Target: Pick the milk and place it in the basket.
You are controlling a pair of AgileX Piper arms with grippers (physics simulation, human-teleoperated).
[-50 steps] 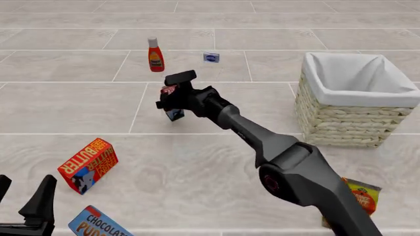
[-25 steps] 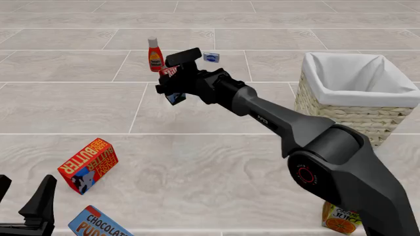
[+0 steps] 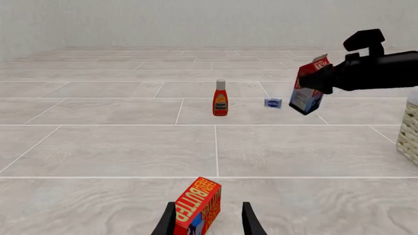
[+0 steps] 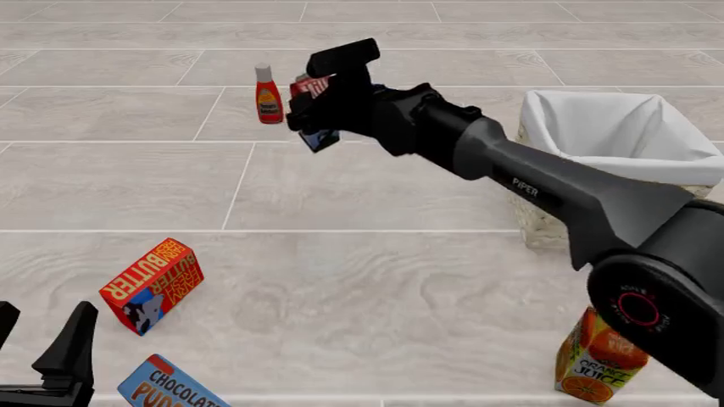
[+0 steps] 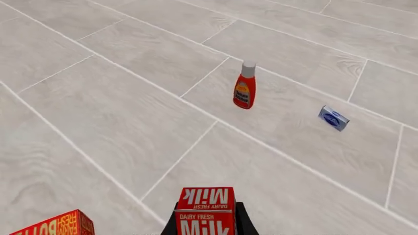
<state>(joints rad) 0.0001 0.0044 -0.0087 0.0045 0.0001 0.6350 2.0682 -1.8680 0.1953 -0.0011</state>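
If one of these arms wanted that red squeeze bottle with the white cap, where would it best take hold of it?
Probably around the middle of the red squeeze bottle's body, coming in level from the arms' side. It stands upright on the tiled surface, and its body is wider than the narrow white cap, giving the fingers more surface to press on than the neck would.

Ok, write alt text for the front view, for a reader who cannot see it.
The right gripper holds the small red and dark gable-top milk carton tilted in the air above the pale tiled surface, left of the large cream wicker basket with white lining. A red sauce bottle stands beyond; a red butter box and an orange juice carton sit nearer the camera.
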